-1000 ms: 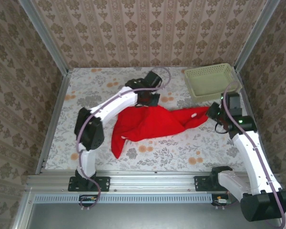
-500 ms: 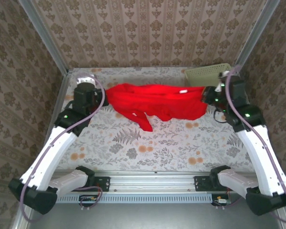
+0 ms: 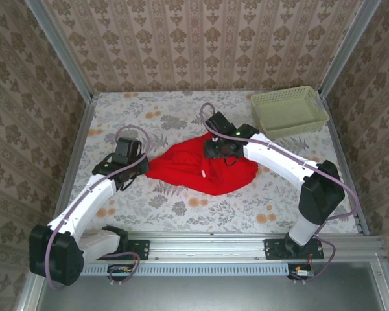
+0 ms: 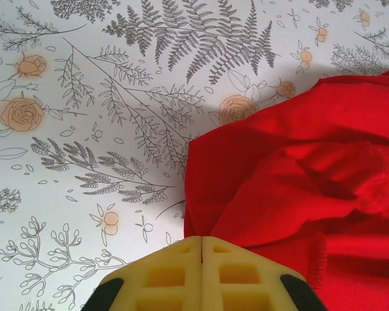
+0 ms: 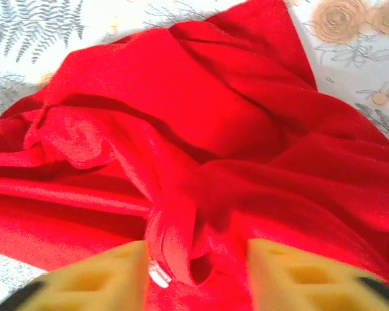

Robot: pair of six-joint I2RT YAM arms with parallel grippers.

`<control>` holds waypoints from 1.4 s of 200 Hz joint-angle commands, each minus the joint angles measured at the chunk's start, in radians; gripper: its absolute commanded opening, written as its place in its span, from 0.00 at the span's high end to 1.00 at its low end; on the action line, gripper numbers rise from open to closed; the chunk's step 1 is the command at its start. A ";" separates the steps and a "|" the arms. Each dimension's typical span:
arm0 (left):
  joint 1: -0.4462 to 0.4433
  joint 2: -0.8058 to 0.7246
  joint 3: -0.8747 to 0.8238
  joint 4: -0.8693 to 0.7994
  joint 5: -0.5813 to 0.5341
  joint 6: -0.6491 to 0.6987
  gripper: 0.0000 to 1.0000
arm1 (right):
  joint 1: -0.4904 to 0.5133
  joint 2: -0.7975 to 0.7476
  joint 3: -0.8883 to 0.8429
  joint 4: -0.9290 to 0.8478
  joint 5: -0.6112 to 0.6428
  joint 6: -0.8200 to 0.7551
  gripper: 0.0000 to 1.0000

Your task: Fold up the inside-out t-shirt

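The inside-out t-shirt (image 3: pixel 204 172) lies as a crumpled bright red heap in the middle of the flowered table. My left gripper (image 3: pixel 144 166) is at the heap's left tip. In the left wrist view its yellow fingers (image 4: pixel 175 272) are pressed together, and the red cloth (image 4: pixel 292 181) draws to a point at their tips. My right gripper (image 3: pixel 222 149) sits over the heap's far edge. Its fingers (image 5: pixel 97 282) stand apart, with a loose fold of the shirt (image 5: pixel 201 129) and a small white label (image 5: pixel 159 276) between them, not pinched.
A pale green basket (image 3: pixel 288 110) stands at the back right corner. Patterned walls and metal posts close in the table (image 3: pixel 181 116) on three sides. The right arm reaches across from the right, over the table's near right part.
Half a second ago both grippers held the shirt stretched out near the back. Now it lies bunched at the centre, the right gripper has opened, and the right arm has come inward.
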 commanded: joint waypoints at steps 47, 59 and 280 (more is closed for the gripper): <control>0.033 -0.020 -0.013 -0.001 0.004 0.004 1.00 | -0.292 -0.447 -0.455 0.046 -0.050 0.069 0.47; 0.039 -0.018 -0.013 0.003 0.009 0.006 1.00 | -0.333 -0.483 -0.552 0.070 -0.081 0.088 0.49; 0.046 -0.003 0.014 -0.006 0.043 0.002 1.00 | -0.342 -0.156 -0.528 0.263 -0.119 0.036 0.79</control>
